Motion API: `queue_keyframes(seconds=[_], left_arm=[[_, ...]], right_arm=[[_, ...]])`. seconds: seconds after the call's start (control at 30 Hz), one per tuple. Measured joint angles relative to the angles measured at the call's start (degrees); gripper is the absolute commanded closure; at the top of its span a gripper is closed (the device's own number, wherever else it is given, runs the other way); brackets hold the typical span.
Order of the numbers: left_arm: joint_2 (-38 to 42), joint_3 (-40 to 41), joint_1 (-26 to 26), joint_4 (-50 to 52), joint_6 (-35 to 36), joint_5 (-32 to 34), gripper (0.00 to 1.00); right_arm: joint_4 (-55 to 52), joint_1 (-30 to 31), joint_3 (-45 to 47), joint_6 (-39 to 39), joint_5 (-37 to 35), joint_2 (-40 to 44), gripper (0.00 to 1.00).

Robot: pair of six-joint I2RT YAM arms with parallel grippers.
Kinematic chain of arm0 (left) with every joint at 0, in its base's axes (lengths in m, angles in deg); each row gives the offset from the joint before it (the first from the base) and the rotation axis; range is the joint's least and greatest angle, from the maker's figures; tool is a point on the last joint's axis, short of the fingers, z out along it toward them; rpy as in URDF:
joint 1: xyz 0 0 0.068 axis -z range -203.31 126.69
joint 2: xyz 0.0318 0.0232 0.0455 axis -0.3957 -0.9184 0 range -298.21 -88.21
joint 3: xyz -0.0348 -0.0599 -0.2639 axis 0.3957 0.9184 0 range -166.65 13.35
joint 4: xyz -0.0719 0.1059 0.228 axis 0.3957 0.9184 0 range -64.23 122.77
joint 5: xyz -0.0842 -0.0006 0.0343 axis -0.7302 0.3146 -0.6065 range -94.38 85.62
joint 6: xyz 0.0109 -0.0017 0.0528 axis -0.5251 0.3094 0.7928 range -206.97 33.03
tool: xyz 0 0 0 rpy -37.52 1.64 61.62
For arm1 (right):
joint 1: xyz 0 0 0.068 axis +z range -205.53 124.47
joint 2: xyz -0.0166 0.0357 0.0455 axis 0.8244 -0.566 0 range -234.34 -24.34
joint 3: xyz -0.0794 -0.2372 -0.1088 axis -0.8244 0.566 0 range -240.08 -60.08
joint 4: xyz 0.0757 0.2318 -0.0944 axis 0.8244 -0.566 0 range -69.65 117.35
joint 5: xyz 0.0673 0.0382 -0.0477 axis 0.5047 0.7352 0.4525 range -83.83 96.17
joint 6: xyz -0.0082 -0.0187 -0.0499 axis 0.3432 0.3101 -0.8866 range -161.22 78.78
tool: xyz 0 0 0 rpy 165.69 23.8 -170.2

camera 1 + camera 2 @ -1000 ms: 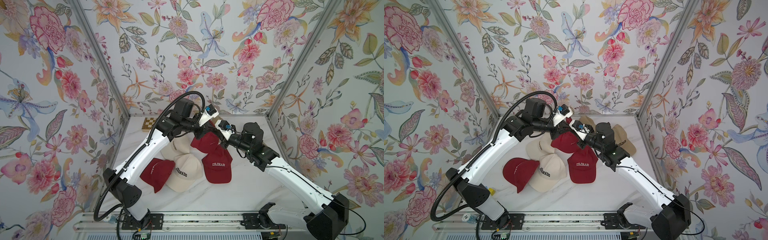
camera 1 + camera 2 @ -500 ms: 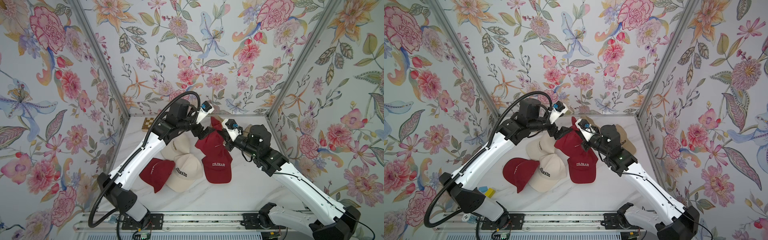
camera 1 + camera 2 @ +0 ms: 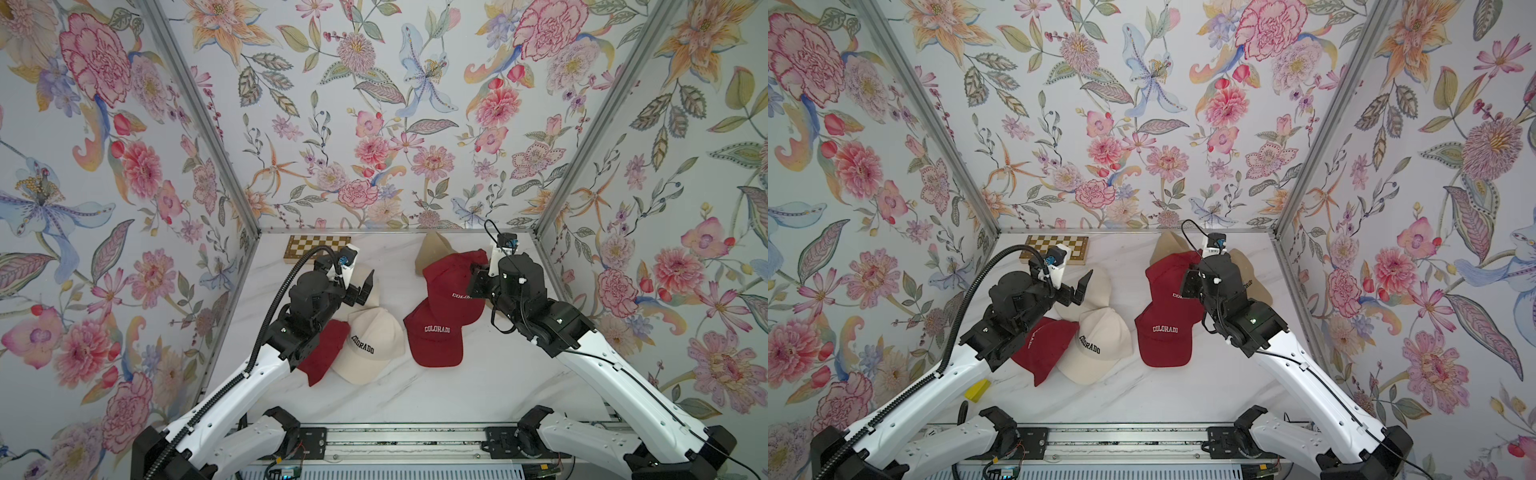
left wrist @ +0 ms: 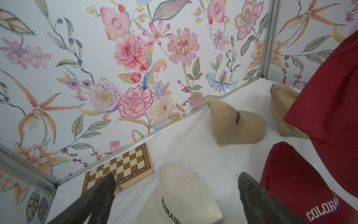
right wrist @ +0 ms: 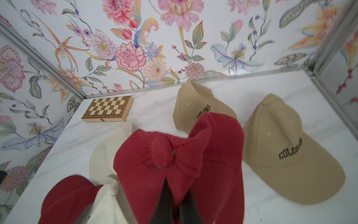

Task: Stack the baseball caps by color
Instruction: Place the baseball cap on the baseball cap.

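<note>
The right end effector (image 5: 175, 192) is clenched on the crown of a dark red cap (image 3: 449, 278). This cap is held up at the right side of the counter (image 3: 498, 374), partly over a second dark red cap (image 3: 434, 336) that lies flat a little nearer. Whether the two caps touch cannot be told. The left end effector (image 3: 1075, 291) is released: its jaws are spread wide and nothing is held between them. It is placed above a cream cap (image 3: 1098, 282) at the left side. Just nearer, a second cream cap (image 3: 374, 345) lies against a third dark red cap (image 3: 1046, 345), which is partly covered by the left arm. A tan cap (image 5: 195, 104) and a second tan cap (image 5: 286, 149) are seen at the far right, beyond the held cap. A chessboard (image 3: 318, 249) is placed in the far left corner.
</note>
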Motion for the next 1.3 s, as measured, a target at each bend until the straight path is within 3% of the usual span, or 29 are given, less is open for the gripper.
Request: queue_keyframes(seconds=[0.2,0.43,0.77,1.3], left_arm=[[2.89,5.07,0.0,-3.34,-2.25,0.72,0.0],[2.95,7.19,0.0,-7.19,-4.02,-0.09,0.0],[2.95,7.65,0.0,-9.31,-4.87,-2.36,0.0],[0.59,7.65,0.0,-9.7,-5.09,-5.22,0.0]], right_arm=[[-3.63,0.11,3.19,12.85,1.55,-1.22,1.0],[-4.2,0.33,4.02,18.58,4.72,-7.78,1.0],[-2.93,0.31,4.61,17.88,5.7,-17.79,1.0],[2.82,-1.42,3.56,11.93,11.04,-27.02,1.0]])
